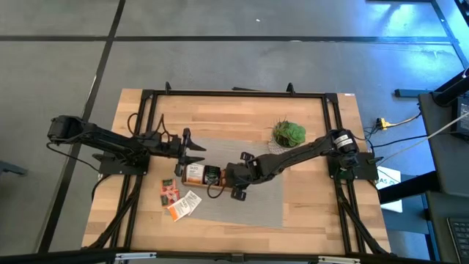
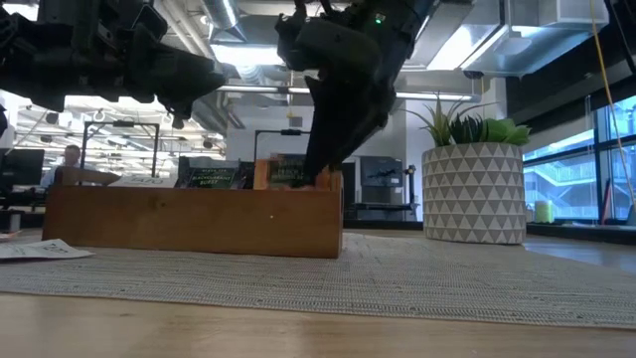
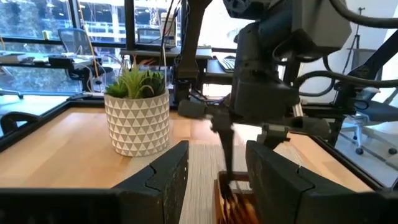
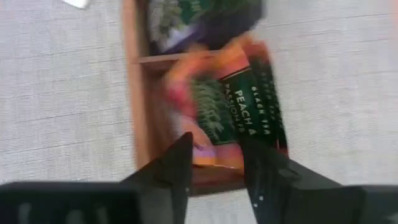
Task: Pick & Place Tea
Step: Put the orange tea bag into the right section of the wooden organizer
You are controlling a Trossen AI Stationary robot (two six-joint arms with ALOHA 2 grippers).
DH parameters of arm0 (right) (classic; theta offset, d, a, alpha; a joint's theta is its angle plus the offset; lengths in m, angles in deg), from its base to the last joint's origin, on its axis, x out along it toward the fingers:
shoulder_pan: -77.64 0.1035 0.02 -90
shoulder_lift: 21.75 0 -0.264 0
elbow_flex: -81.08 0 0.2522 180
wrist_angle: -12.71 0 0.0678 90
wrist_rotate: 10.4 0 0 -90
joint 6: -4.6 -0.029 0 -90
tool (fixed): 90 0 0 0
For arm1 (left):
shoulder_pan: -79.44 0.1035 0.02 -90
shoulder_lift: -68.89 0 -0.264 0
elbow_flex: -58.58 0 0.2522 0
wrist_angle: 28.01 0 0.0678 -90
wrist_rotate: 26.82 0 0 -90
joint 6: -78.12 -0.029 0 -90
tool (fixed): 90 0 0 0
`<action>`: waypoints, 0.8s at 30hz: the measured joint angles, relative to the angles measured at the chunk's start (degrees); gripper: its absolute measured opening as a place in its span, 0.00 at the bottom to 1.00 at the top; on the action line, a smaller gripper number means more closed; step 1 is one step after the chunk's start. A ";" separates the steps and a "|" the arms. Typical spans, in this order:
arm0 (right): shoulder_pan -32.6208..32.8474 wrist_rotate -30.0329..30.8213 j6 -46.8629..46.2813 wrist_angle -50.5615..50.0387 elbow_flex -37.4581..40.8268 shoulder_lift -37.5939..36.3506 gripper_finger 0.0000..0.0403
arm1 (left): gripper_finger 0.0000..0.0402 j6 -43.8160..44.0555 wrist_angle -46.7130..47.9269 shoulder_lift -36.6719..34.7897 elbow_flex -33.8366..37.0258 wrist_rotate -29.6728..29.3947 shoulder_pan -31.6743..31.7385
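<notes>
Hovering over the end compartment of the wooden tray [image 1: 209,176], on the plant's side, the right gripper [image 4: 214,163] has its fingers parted with an orange-and-dark tea sachet [image 4: 239,112] just beyond their tips, standing loosely in that compartment (nothing is pinched between them in the right wrist view). More sachets fill the compartments farther from the plant, and the low view shows printed packets rising above the tray's wall [image 2: 194,219]. A few loose sachets [image 1: 178,200] lie flat on the grey mat [image 1: 256,213], on the tray's side away from the potted plant [image 1: 288,133]. The left gripper [image 1: 192,149] waits beside the tray's far end, its fingers spread and empty.

The sachets look light, thin and limp: paper that will bend or slip if caught by a corner. A pinch across the flat faces near an upper edge seems the safest hold, and those lying flat on the mat will likely be harder to get a finger under. Packed upright, they may lean or spring out when a neighbour is nudged.
</notes>
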 joint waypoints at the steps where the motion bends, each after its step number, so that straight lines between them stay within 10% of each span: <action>1: 0.03 1.44 -0.02 -1.45 -0.72 0.00 0.35 | 0.39 0.00 0.16 0.00 0.00 0.15 0.00; 13: -2.62 1.05 13.41 -8.06 -8.91 -0.02 0.45 | 0.39 1.67 31.22 -2.12 -6.97 6.44 -3.80; 24: -6.28 -0.18 20.15 -6.95 -8.78 -0.02 0.45 | 0.39 18.90 84.48 -2.14 -24.60 -12.34 -16.93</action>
